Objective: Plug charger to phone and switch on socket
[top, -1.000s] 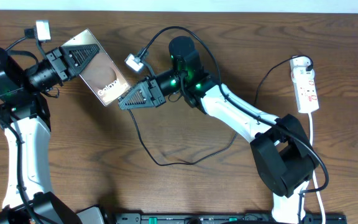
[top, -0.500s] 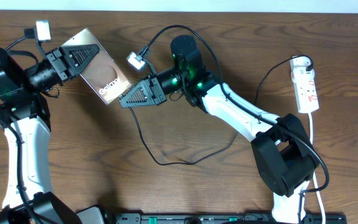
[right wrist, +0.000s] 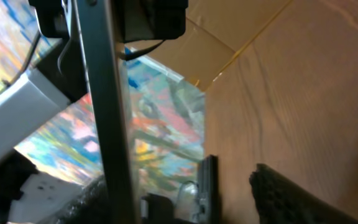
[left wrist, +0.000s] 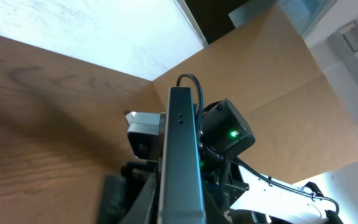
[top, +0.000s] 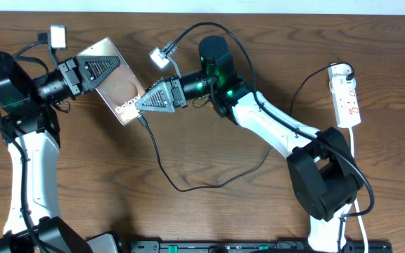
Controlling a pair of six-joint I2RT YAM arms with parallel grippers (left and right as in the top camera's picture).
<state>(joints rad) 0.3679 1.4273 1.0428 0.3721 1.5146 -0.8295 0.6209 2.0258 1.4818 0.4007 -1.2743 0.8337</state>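
Note:
My left gripper is shut on the upper end of the phone, which is held off the table with its brownish "Galaxy" screen up. The left wrist view shows the phone edge-on between the jaws of that gripper. At the phone's lower end my right gripper is open, its fingers wide apart in the right wrist view. The charger is a thin black cable whose plug tip meets the phone's bottom edge; I cannot tell if it is seated. The socket lies at the far right.
The charger's slack loops over the table's middle and runs up toward the socket's black plug. The socket's white cord trails toward the front. The right arm's base stands at front right.
The right gripper has moved a little toward the back of the table, to the phone's lower end, bringing the cable's tip there, and has opened. The left gripper has shifted the phone slightly.

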